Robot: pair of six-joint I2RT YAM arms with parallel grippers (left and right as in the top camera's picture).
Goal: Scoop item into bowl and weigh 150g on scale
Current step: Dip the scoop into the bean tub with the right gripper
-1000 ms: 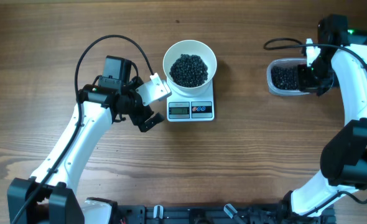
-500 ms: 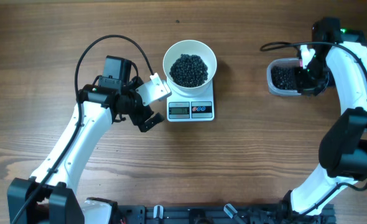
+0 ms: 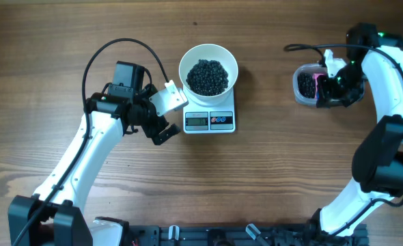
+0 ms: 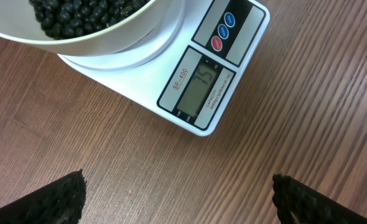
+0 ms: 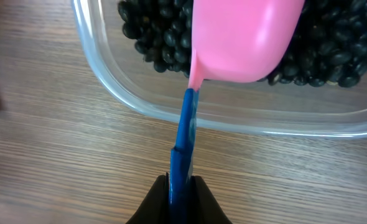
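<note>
R gripper (image 5: 180, 198) is pinched tight on the blue handle (image 5: 186, 124) of the pink scoop (image 5: 246, 37), whose cup lies over the beans (image 5: 152, 34) in the clear tub (image 5: 127, 102), probably to dig more or to park it. L gripper (image 4: 177, 202) hangs wide, empty, beside the scale (image 3: 210, 121), so its cam reads the display (image 4: 203, 81): it seems "75", maybe w/ a third digit lost in glare. The bowl (image 3: 183, 68) of beans stands on the scale.

1. The white bowl (image 3: 186, 63) with black beans (image 3: 207, 76) stands on the scale (image 3: 210, 121).
2. The left end effector (image 3: 168, 116), jaws wide apart, is just beside the scale.
3. The right end effector (image 3: 328, 83) is over the clear tub (image 3: 300, 87), where a pink scoop (image 3: 317, 82) shows.
</note>
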